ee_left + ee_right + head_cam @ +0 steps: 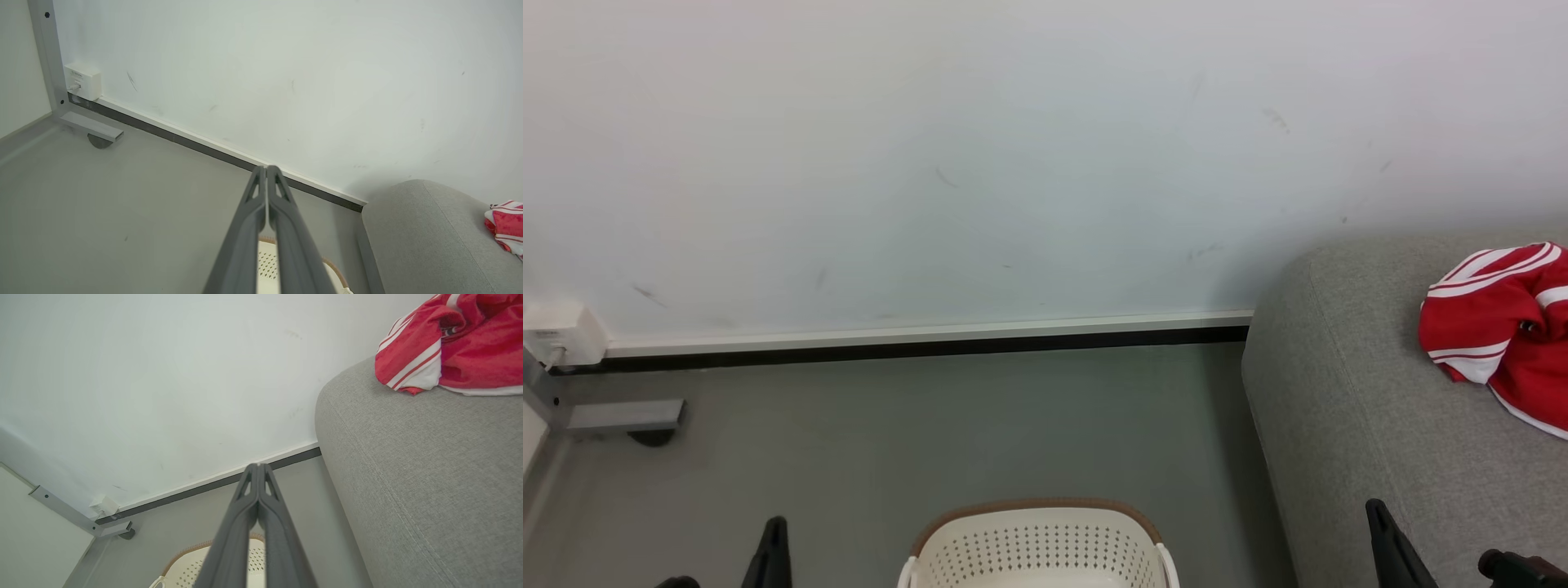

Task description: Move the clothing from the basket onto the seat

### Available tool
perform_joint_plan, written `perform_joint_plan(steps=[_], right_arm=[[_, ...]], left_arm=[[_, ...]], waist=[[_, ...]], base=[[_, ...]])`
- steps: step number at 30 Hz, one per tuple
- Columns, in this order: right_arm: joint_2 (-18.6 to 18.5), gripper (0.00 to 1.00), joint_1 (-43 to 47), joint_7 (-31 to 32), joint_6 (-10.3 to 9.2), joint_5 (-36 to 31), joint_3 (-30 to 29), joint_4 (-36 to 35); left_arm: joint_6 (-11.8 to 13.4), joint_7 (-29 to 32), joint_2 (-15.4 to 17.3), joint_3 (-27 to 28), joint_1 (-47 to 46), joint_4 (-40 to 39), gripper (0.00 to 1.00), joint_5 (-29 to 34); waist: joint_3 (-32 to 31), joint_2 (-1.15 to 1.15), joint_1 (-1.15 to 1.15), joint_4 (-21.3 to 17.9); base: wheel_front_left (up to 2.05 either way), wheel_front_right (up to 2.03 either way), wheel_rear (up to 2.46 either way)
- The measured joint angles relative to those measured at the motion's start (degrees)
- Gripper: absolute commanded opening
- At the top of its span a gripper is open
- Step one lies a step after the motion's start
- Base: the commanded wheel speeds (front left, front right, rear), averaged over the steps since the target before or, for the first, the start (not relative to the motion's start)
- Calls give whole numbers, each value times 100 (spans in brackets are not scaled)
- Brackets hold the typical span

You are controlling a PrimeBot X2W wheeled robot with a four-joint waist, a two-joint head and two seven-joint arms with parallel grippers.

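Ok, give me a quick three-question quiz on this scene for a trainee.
1. True or false: the jersey lies on the seat.
2. Pick one. The left end effector and right end effector are: A) both open; B) both shut, holding nothing; C) both shut on the jersey.
3. Short answer: in the head view, what stands on the floor between the two end effectors?

Key: 1. True. 2. B. 3. The basket.
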Motion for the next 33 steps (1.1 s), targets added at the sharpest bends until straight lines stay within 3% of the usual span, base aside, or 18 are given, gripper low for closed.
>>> perform_joint_plan(steps=[33], right_arm=[[182, 0, -151, 686, 0, 2240, -673, -244]], left_arm=[[-101, 701, 9, 16, -286, -123, 0, -2846]], waist=[[66, 0, 0, 69]], base=[[0, 0, 0]])
